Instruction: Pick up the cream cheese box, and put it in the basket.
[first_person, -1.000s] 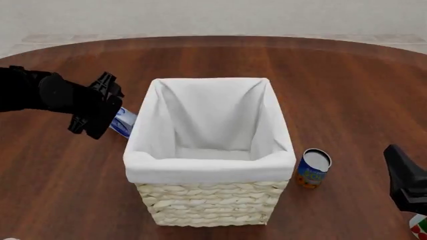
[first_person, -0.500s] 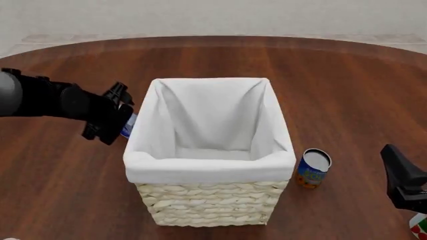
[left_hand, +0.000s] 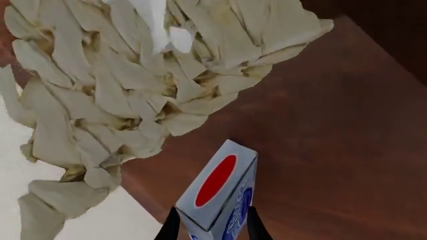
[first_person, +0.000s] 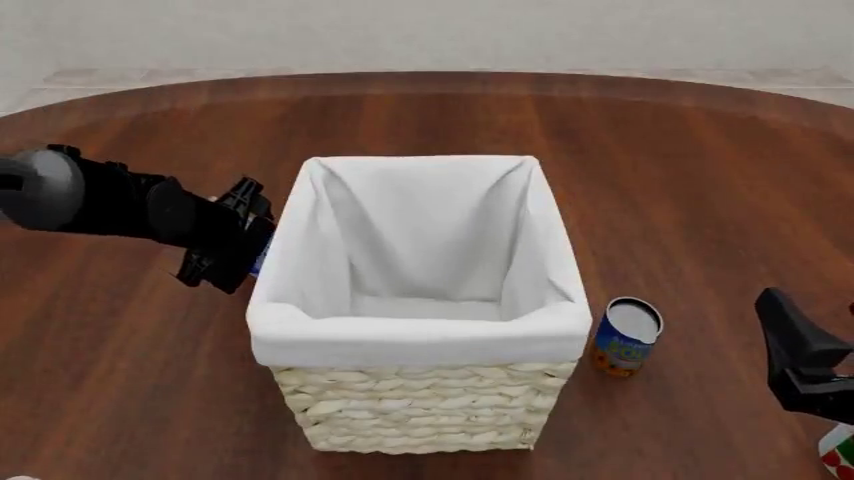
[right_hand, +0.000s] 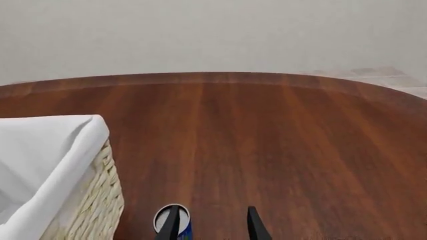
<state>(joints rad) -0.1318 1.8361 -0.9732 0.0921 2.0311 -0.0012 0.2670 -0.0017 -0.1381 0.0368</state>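
The cream cheese box (left_hand: 220, 192) is a pale blue-grey carton with a red oval on its end and blue lettering on its side. My left gripper (left_hand: 211, 229) is shut on it, close beside the woven outer wall of the basket (left_hand: 113, 90). In the front view my left gripper (first_person: 238, 250) is against the left side of the basket (first_person: 414, 335), below its rim, and only a blue sliver of the box (first_person: 260, 256) shows. My right gripper (right_hand: 211, 225) is open and empty at the front right (first_person: 801, 350).
A small blue-and-orange can (first_person: 625, 336) stands right of the basket; its top also shows in the right wrist view (right_hand: 172, 219). A red, green and white object (first_person: 838, 455) peeks in at the front right corner. Bare wooden table lies behind the basket.
My left gripper has moved right with the box, up to the basket's left wall; the box is now mostly hidden behind it. My right gripper has shifted slightly left.
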